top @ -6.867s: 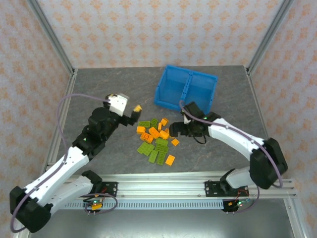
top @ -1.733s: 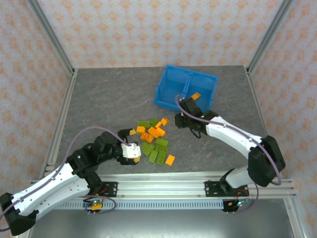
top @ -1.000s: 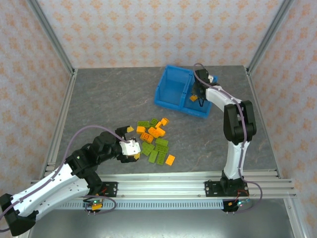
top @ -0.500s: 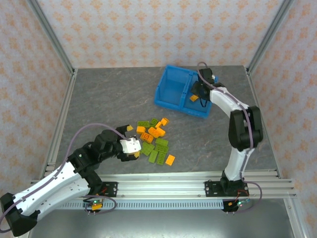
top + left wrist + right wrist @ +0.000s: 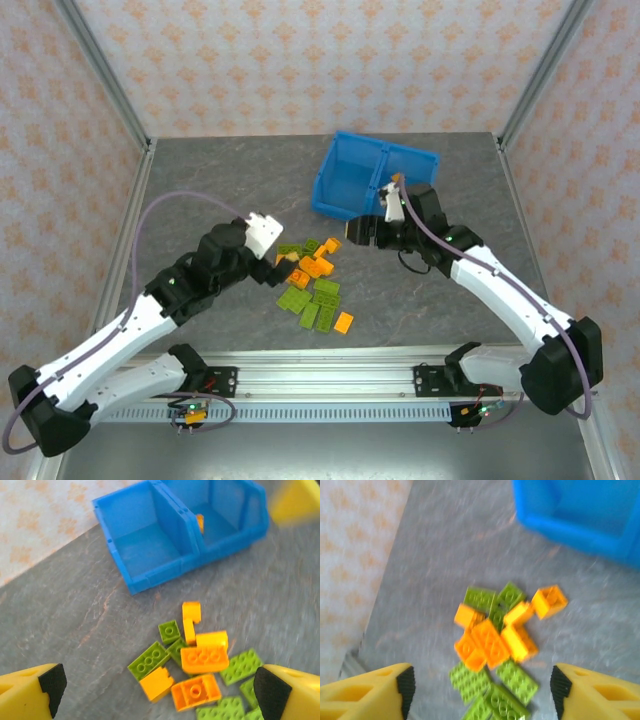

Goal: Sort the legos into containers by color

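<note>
Grey stone-look table (image 5: pixel 220 190) carried blue bin (image 5: pixel 338 207) at the far side; orange and green legos (image 5: pixel 320 267) lay piled loose near it.

Orange and lime green legos (image 5: pixel 318 266), blue bin (image 5: pixel 335 205), grey marbled table (image 5: pixel 220 190), peach-patterned walls (image 5: pixel 300 60)

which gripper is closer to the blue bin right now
Right. The right gripper sits just in front of the blue bin; the left gripper is farther off, at the left edge of the lego pile.

Showing grey marbled worktop (image 5: pixel 230 190), boxing it in with cream walls (image 5: pixel 300 70) patterned in orange, framing corners with aluminium posts (image 5: pixel 105 70), running rail (image 5: pixel 330 365) along near edge.
</note>
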You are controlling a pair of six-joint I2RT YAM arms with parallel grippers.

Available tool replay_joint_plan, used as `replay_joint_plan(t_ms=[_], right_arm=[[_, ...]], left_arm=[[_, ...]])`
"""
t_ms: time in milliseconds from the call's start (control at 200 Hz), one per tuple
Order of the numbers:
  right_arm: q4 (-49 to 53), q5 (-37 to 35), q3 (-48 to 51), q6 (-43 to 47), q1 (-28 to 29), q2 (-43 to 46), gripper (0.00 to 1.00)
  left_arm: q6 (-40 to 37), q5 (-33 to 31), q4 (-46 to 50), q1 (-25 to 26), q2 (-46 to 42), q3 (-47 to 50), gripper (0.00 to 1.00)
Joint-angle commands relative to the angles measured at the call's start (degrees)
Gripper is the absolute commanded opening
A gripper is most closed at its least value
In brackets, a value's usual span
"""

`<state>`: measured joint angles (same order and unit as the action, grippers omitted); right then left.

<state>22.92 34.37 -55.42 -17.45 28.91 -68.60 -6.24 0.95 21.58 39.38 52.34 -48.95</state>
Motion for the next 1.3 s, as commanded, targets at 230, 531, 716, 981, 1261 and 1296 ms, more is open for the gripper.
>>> replay_joint_plan(t_ms=[230, 531, 716, 981, 1261, 1296], right_arm=[[5.76, 6.57, 3.15, 2.41, 0.45, -1.45, 0.84], [5.31, 3.94, 3.82, 0.9, 0.45, -2.67, 0.84], [6.07, 2.21, 4.62, 0.13, 0.49, -1.37, 0.84], [6.31, 0.52, 3.96, -0.16, 0.46, -2.5, 0.85], [6.6, 0.1, 3.31, -0.74, 0.45, -2.36, 0.85], [6.77, -0.3, 3.21, -0.74, 0.46, -2.32, 0.84]], left_arm=[[36.45, -13.62, 11.14, -2.68, 19.76, -6.88, 0.97], [37.85, -4.03, 8.64, -8.08, 41.15, -16.53, 0.98], [37.67, -1.3, 7.18, -9.65, 48.72, -18.97, 0.95], [35.24, 1.85, 6.56, -10.96, 53.23, -19.26, 0.84], [35.74, 3.3, 5.16, -12.43, 56.0, -18.54, 0.76], [35.8, 3.4, 4.82, -12.55, 56.25, -18.3, 0.73]])
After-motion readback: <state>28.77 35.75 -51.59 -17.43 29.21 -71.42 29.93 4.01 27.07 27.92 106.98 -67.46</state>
